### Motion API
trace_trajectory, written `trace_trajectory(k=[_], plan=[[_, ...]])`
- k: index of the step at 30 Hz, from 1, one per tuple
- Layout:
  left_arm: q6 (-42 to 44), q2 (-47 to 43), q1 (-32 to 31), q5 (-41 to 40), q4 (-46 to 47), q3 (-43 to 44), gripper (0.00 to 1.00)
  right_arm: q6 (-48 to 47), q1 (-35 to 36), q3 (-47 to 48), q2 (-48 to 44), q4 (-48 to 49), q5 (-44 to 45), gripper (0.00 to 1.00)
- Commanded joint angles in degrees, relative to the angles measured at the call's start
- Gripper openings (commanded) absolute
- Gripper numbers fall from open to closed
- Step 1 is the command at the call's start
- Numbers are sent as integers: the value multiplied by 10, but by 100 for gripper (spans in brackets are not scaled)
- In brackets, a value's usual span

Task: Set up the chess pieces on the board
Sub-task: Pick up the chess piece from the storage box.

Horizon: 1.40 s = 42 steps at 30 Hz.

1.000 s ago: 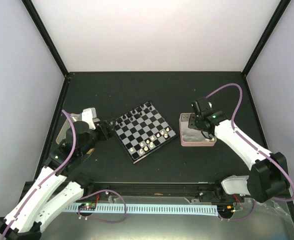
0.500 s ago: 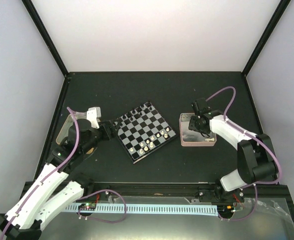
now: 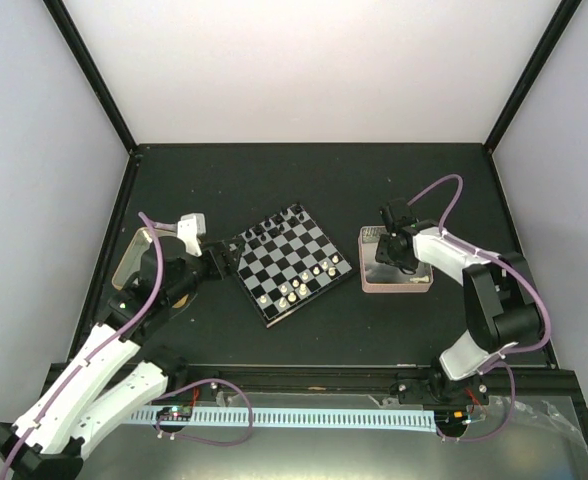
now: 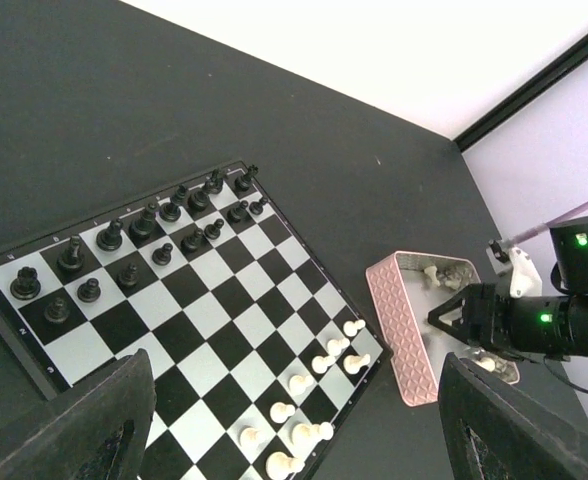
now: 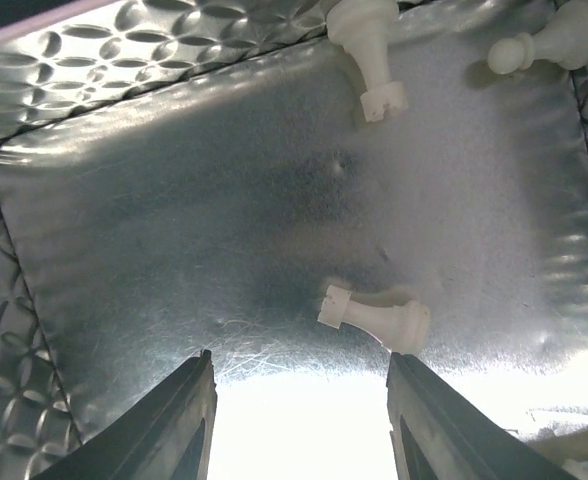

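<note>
Black tabletop: left gripper (image 3: 222, 262) hovers beside the central board (image 3: 292, 262), fingers wide apart. Black pieces (image 4: 144, 225) line its far edge, white pieces (image 4: 314, 385) its near right. Right gripper (image 5: 299, 420), fingers apart, hangs over a loose piece (image 5: 374, 315) lying in the tray (image 4: 399, 325).

Top camera: high behind the arms (image 3: 94, 360), looking down on the whole table (image 3: 314, 180). Left wrist camera: oblique, mid-distance, sharing the board (image 4: 204, 300) and pink tray (image 4: 389, 320) with it. Right wrist camera: very close inside that tray.
</note>
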Motion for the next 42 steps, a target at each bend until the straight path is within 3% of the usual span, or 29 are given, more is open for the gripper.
trace_trajectory(k=[1, 8, 14, 29, 36, 42], plan=[[-7, 6, 5, 22, 29, -6, 79, -4, -4, 5, 7, 18, 15, 48], [-10, 12, 5, 26, 33, -8, 79, 1, -5, 14, 23, 9, 61, 43], [-12, 13, 5, 27, 35, -10, 79, -1, -6, 13, 33, 3, 72, 47], [-10, 19, 6, 31, 41, -12, 79, -1, -50, 22, 35, 42, 14, 49], [-10, 15, 5, 28, 38, -13, 79, 47, -60, 43, 59, 70, -13, 43], [-10, 15, 6, 28, 38, -14, 79, 74, -60, 67, 90, 53, 15, 36]])
